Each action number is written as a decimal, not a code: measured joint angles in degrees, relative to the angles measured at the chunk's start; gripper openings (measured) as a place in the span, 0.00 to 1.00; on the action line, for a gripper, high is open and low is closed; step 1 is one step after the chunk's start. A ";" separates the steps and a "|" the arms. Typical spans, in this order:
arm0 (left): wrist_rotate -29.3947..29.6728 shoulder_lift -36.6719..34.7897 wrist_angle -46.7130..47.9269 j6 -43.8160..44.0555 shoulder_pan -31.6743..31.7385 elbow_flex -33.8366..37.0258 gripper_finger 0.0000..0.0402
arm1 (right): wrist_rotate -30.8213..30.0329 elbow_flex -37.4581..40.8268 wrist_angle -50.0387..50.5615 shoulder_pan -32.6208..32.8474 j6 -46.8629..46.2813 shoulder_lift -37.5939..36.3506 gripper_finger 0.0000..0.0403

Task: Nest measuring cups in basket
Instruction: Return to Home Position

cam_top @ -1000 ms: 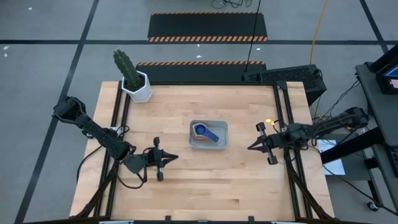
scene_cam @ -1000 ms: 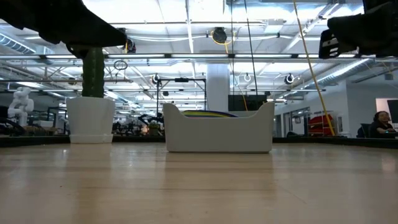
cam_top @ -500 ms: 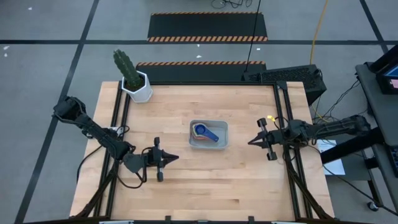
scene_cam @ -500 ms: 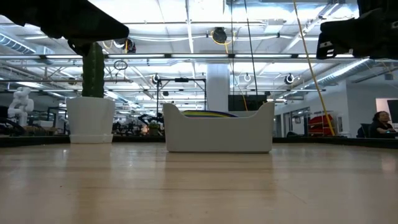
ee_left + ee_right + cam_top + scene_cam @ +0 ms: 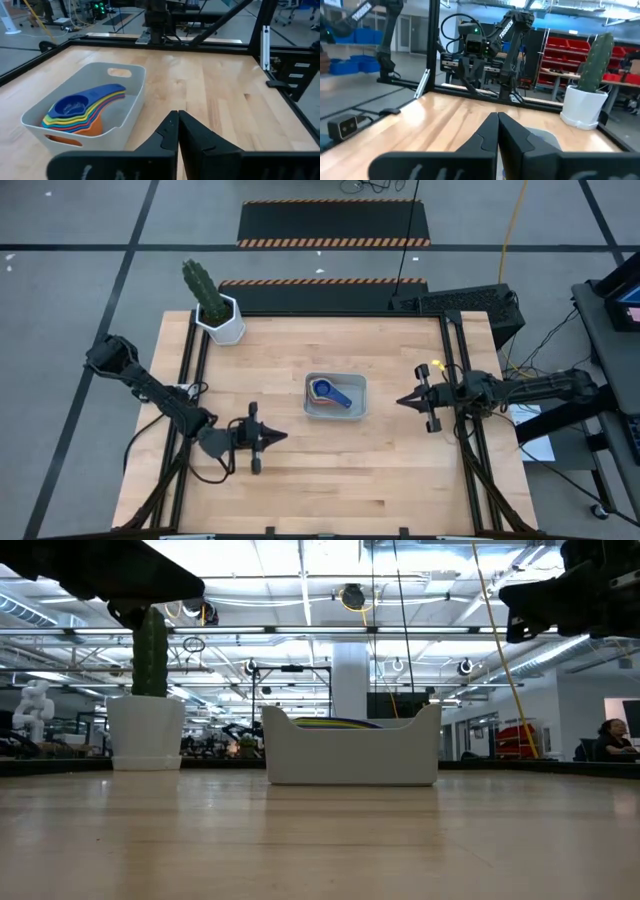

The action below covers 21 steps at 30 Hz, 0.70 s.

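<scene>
The pale basket (image 5: 335,397) stands at the table's middle. Inside it the measuring cups (image 5: 82,110) lie nested in one stack on the basket's floor, the blue one (image 5: 333,394) on top, their handles lined up one over another. My left gripper (image 5: 285,435) hovers shut to the basket's near left, pointing toward it; its fingertips (image 5: 177,115) meet. My right gripper (image 5: 399,401) hovers shut to the basket's right, pointing toward the table's left, with its fingertips (image 5: 497,116) together. Neither touches anything.
A white hexagonal pot with a cactus (image 5: 217,315) stands at the far left corner. Black frame rails (image 5: 456,370) run along the table's left and right sides. Bare wood lies near the front edge (image 5: 340,490). A person (image 5: 612,740) sits far off in the room.
My right gripper, still shut, has swung a little toward the table's far edge and now points more squarely toward the table's left. The basket and cups have kept still.
</scene>
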State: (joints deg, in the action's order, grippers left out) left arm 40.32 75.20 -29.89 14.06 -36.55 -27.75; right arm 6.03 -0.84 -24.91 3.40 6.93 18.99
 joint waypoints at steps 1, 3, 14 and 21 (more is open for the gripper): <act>0.00 0.00 0.02 0.01 -0.28 0.00 0.03 | 0.02 0.02 0.32 0.00 -0.74 -0.23 0.00; 0.00 0.00 0.02 -0.02 -0.84 0.00 0.05 | 0.08 0.02 2.01 0.04 -1.25 -0.91 0.00; 0.22 0.00 -0.17 -0.11 -2.23 0.00 0.03 | 0.19 0.04 10.43 0.04 -1.69 -8.84 0.00; 0.24 0.00 -0.33 0.16 -2.21 0.00 0.02 | 0.15 0.04 21.07 0.04 -2.10 -15.02 0.00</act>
State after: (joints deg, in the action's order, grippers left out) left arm 40.56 75.20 -30.22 14.22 -38.76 -27.75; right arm 6.17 -0.80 -3.84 3.44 4.83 3.97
